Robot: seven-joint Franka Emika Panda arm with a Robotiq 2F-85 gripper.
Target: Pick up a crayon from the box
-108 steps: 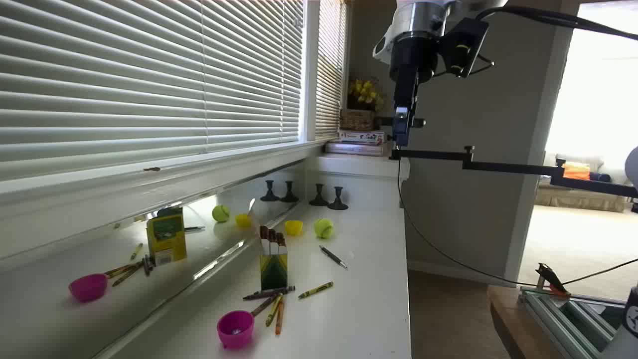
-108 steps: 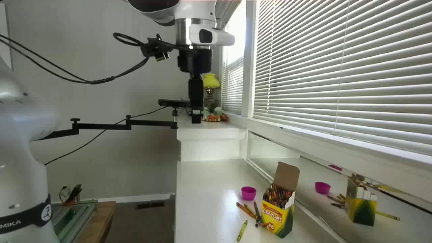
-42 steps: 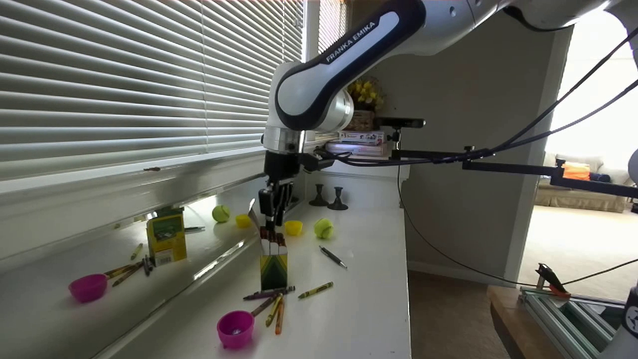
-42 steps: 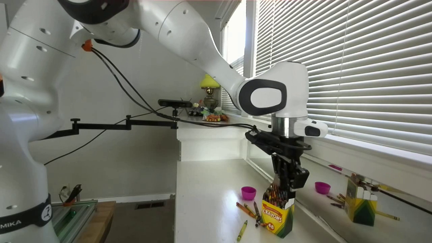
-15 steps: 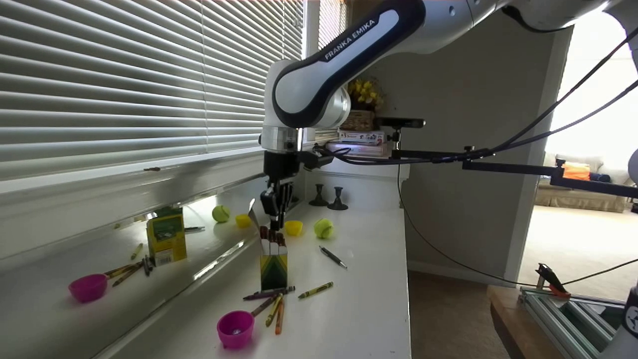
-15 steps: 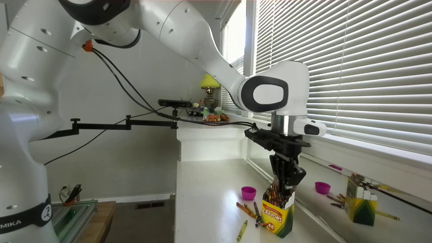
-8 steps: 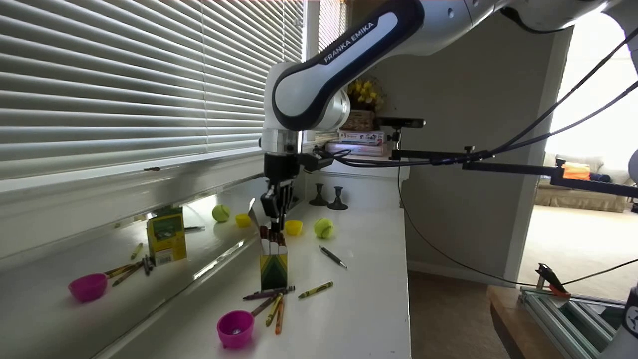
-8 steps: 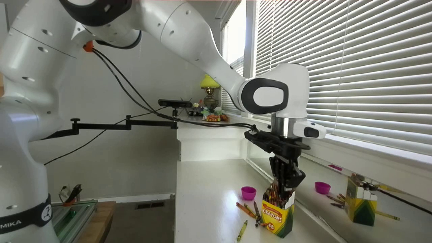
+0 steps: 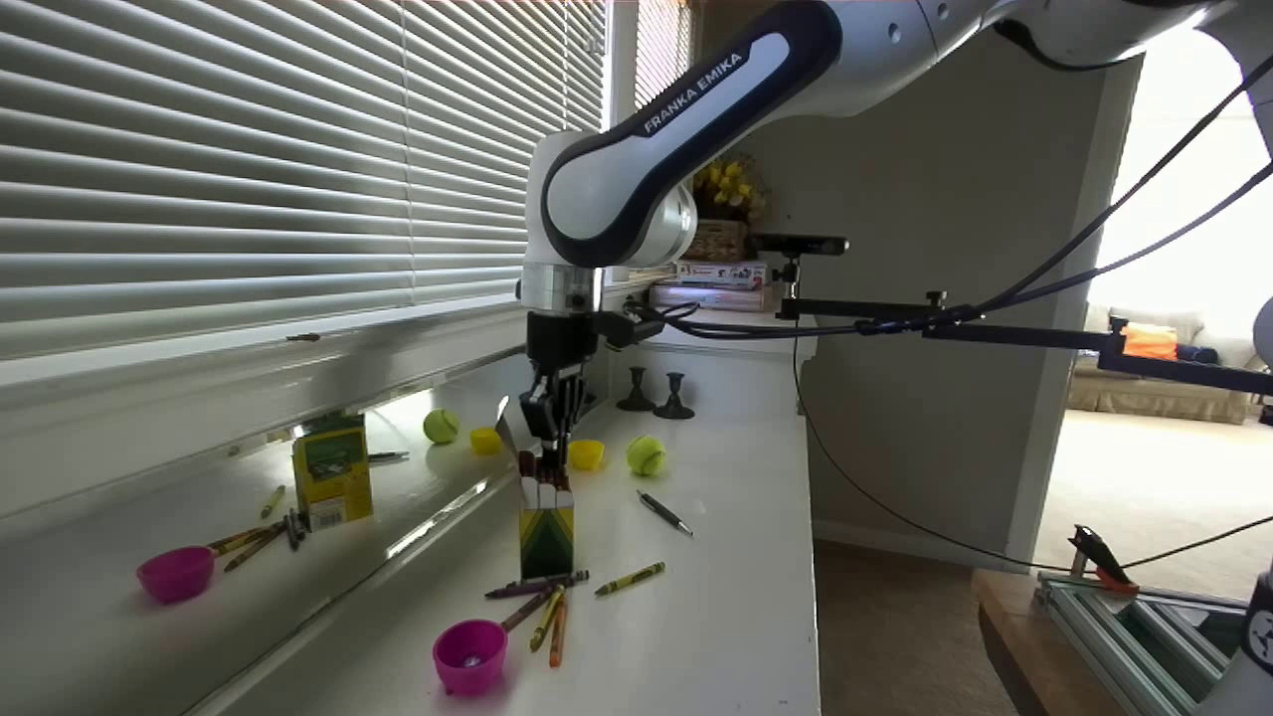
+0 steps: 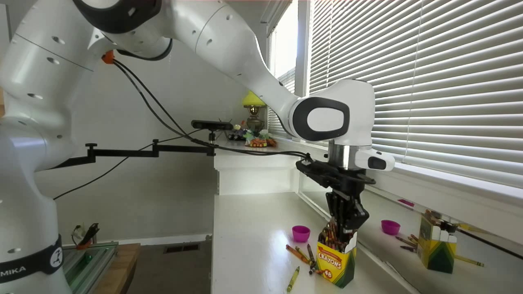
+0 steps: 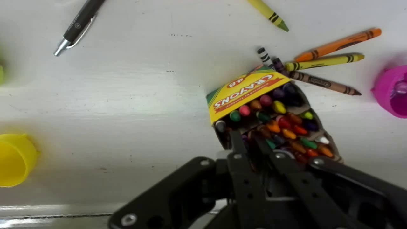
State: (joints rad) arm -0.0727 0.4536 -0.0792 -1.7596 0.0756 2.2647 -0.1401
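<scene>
Blk pincer point(image 9: 554, 459) at box point(image 9: 546, 545) top, loose crayons point(image 9: 546, 619) nr pink cup point(image 9: 469, 681)

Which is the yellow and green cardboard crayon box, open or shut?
Open: the box has its cardboard lid raised, and coloured crayon tips show in the wrist view.

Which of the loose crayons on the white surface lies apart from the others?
The yellow-green crayon with the olive tip, at the wrist view's top edge. It lies alone; the other loose crayons bunch together beside the crayon box.
</scene>
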